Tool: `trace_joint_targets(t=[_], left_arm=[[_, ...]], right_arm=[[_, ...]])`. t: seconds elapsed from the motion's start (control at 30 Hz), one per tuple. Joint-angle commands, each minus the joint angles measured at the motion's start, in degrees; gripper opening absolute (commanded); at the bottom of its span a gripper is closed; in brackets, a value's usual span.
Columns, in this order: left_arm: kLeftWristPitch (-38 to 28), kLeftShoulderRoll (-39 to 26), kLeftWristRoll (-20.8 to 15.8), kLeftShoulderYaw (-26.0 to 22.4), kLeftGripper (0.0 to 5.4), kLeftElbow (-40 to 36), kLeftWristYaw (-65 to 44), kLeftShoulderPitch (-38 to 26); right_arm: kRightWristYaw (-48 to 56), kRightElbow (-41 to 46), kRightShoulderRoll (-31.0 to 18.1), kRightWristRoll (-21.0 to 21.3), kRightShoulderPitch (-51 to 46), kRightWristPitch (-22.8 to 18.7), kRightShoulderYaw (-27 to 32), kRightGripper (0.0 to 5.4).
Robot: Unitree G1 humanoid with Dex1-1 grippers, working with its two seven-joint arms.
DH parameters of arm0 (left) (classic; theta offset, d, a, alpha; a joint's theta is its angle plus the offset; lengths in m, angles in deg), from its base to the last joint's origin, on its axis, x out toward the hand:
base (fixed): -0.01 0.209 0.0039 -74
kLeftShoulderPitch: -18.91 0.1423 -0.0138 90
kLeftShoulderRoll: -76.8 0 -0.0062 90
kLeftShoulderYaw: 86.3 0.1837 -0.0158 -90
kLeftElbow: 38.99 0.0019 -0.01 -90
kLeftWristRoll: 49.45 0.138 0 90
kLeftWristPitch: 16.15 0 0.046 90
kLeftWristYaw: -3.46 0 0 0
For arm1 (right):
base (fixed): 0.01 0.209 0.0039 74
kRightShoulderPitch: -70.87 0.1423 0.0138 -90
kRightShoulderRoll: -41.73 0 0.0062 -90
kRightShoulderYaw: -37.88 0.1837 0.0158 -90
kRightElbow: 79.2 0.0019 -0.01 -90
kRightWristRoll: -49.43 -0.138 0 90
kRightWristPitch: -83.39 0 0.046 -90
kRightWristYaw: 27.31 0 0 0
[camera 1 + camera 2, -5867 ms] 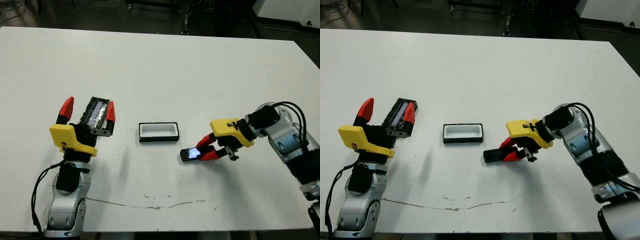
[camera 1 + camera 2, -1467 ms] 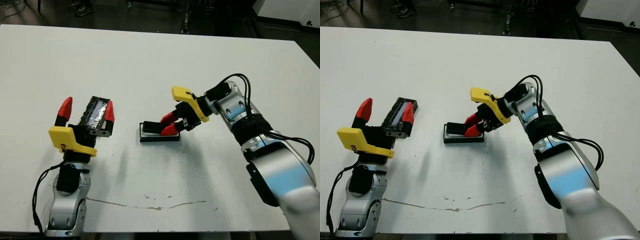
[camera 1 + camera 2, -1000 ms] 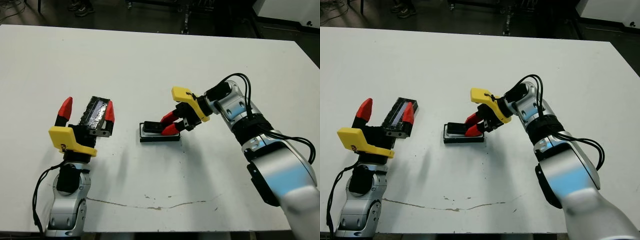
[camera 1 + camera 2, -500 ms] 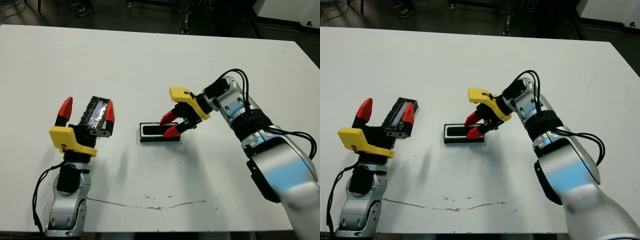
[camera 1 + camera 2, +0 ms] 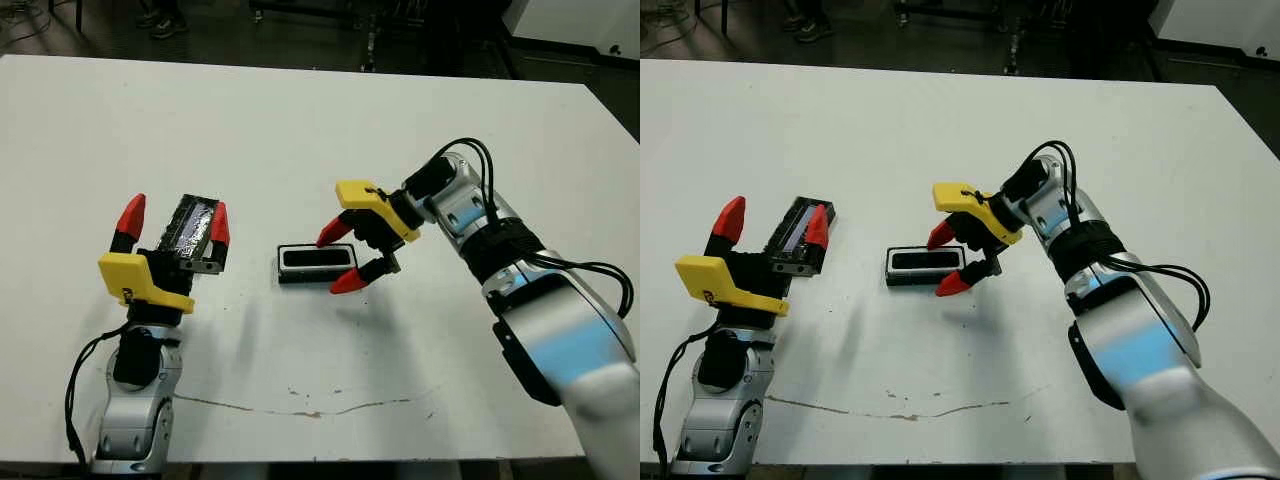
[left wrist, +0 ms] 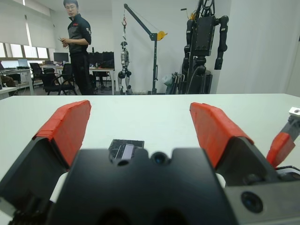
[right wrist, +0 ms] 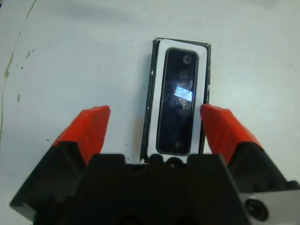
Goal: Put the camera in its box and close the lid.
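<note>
The black camera [image 5: 316, 259] lies flat inside the box [image 5: 282, 266], a small black tray with white lining, at the table's middle. The right wrist view shows the camera [image 7: 179, 101] filling the box [image 7: 151, 98], glossy face up. My right gripper [image 5: 340, 257] hovers open at the box's right end, touching nothing, one red finger on each side. The lid [image 5: 193, 224], a black frame with a shiny panel, rests on the table at the left. My left gripper [image 5: 175, 217] stands open and roughly level just in front of the lid [image 6: 126, 149], holding nothing.
A thin crack line [image 5: 300, 410] marks the table [image 5: 300, 120] near its front edge. Beyond the far edge, the left wrist view shows a person [image 6: 77, 44] standing among desks and equipment stands [image 6: 206, 42].
My right gripper has let go of the camera, which now rests in the box. Its fingers have spread wide and stayed at the box's right end. The left arm has not moved.
</note>
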Motion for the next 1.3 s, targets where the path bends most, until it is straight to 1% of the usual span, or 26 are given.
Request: trace_joint_targets(t=[0.03,0.23,0.33,0.53,0.63,0.7,0.73,0.77,0.9,0.97,1.03,1.13,1.23,1.3], left_arm=[[0.60,0.14,-0.40,0.02,5.40,0.16,-0.21,0.44],[0.96,0.03,0.36,0.09,5.40,0.00,0.16,0.61],[1.31,-0.04,0.32,0.10,5.40,-0.18,0.07,0.69],[0.09,-0.19,0.45,-0.02,5.40,0.50,-0.20,0.57],[0.35,-0.13,0.41,-0.18,5.40,0.53,0.00,0.50],[0.90,-0.46,0.81,-0.20,5.40,0.09,0.08,0.53],[1.20,-0.74,1.17,-0.25,5.40,-0.12,0.13,0.53],[1.62,-1.02,1.46,-0.34,5.40,-0.36,0.20,0.53],[3.95,-1.96,2.98,-0.92,5.40,-1.63,0.83,0.48],[5.09,-2.70,3.46,-1.34,5.40,-2.25,0.74,0.35],[6.31,-3.58,4.22,-1.67,5.40,-2.99,0.75,0.22],[8.85,-5.14,5.18,-2.14,5.40,-4.53,0.39,-0.07],[11.90,-6.87,5.45,-2.50,5.40,-6.11,-0.39,-0.50],[14.15,-7.97,5.98,-2.60,5.40,-7.14,-0.64,-0.88]], right_arm=[[-2.44,-0.05,-2.50,0.37,0.62,-1.87,1.96,5.39],[-1.92,2.65,-4.18,-1.88,1.27,-1.92,5.69,5.39],[-1.05,5.09,-5.00,-3.80,0.56,-2.49,7.38,5.39],[-3.43,12.47,-7.05,-8.30,-2.85,-6.61,11.87,5.39],[-7.56,18.65,-8.18,-11.22,-5.68,-11.25,15.53,5.39],[-12.35,25.43,-8.92,-13.84,-8.44,-19.19,18.75,5.39],[-14.98,29.26,-9.15,-15.05,-10.35,-21.69,20.45,5.39],[-17.49,33.09,-9.35,-16.09,-12.47,-22.89,22.00,5.39],[-25.87,44.27,-8.84,-19.93,-20.12,-23.99,26.85,5.39],[-32.12,50.13,-7.55,-20.64,-25.08,-22.98,29.36,5.39],[-37.52,55.45,-6.72,-21.33,-29.44,-22.95,30.94,5.39],[-42.25,60.91,-5.68,-25.36,-34.55,-25.72,33.70,5.39],[-47.34,65.94,-3.74,-28.82,-40.12,-25.99,36.11,5.39],[-53.07,70.51,-1.57,-28.35,-44.67,-24.95,36.78,5.39]])
